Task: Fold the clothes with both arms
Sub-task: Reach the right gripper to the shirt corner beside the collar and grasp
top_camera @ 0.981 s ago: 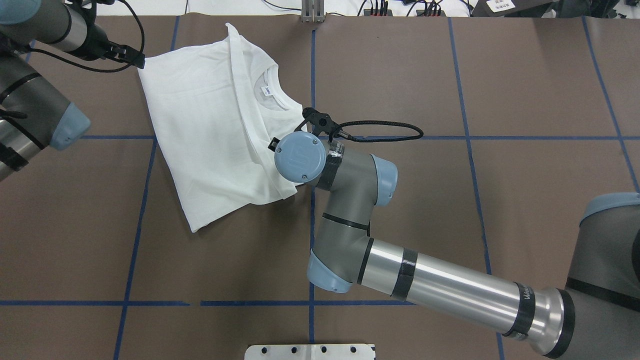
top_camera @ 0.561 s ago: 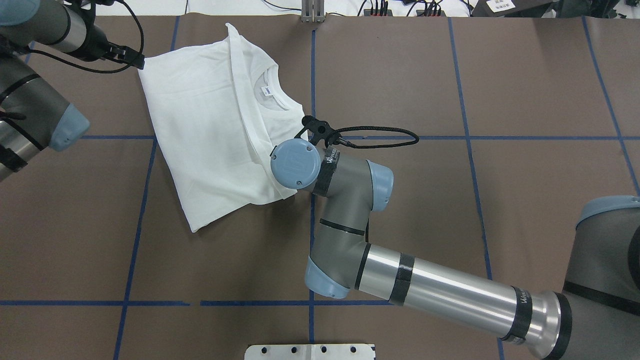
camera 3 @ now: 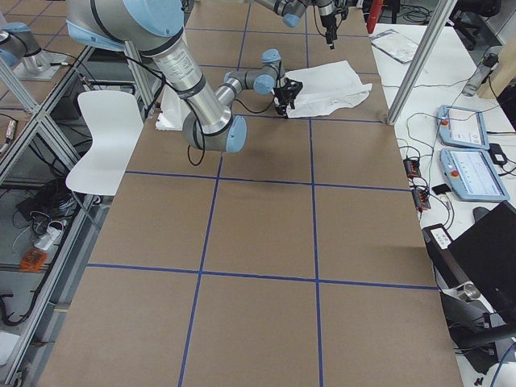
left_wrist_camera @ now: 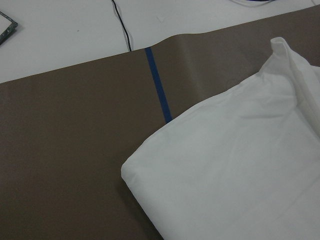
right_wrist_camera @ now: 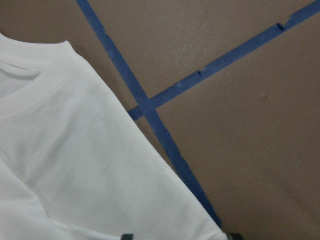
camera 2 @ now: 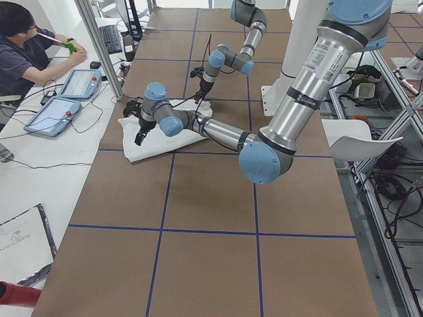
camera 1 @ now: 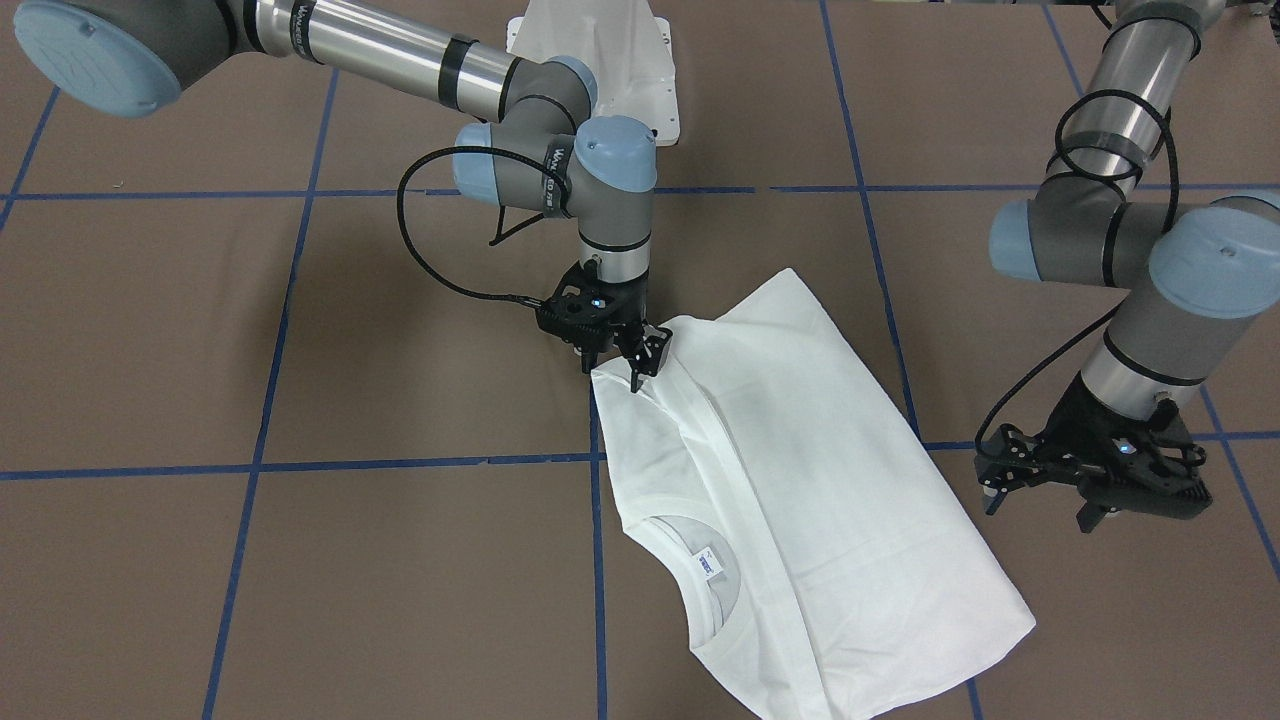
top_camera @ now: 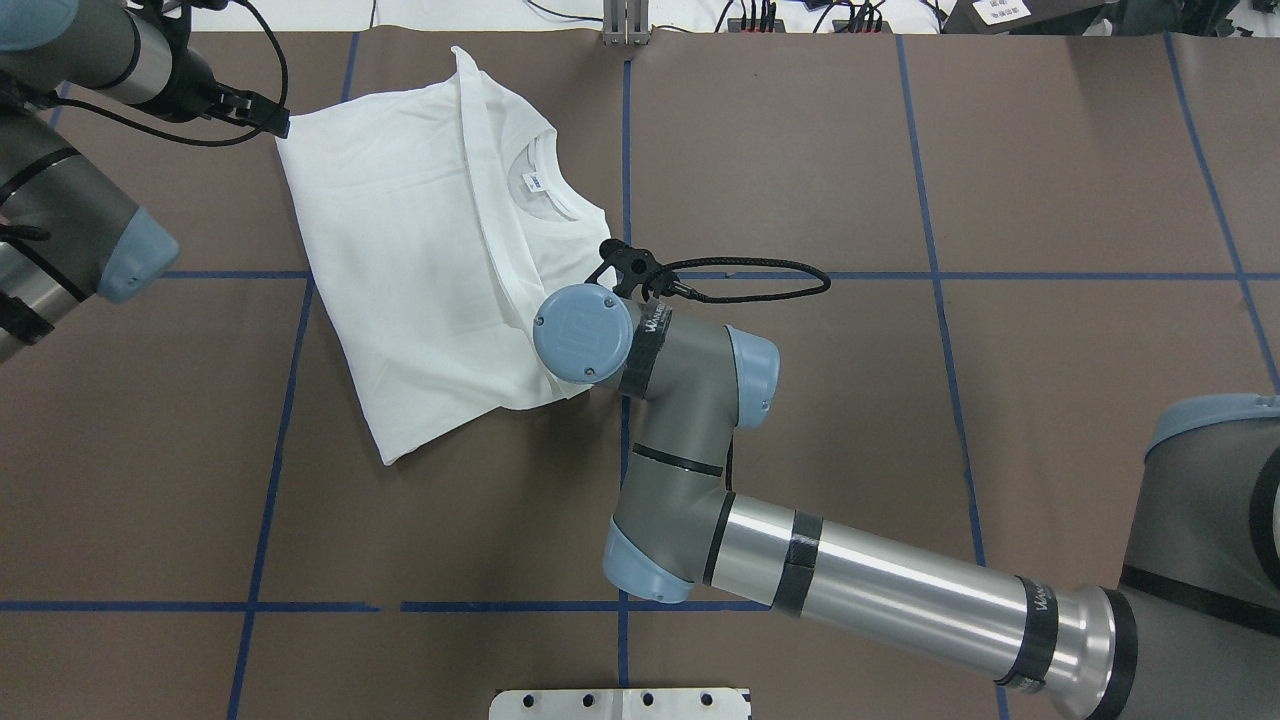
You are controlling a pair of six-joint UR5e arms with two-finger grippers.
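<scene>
1. Here the white T-shirt (camera 1: 800, 480) lies folded on the brown bench (camera 1: 300, 350), its collar (camera 1: 700, 600) showing;
2. the right claw (camera 1: 612, 370) stands at the shirt corner nearest the robot, fingers apart, the cloth edge between them, nothing pinched;
3. the left claw (camera 1: 1037, 512) hangs spread and empty, just beside the shirt's opposite edge.

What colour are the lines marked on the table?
Blue lines; they show best in the overhead exterior view.
</scene>
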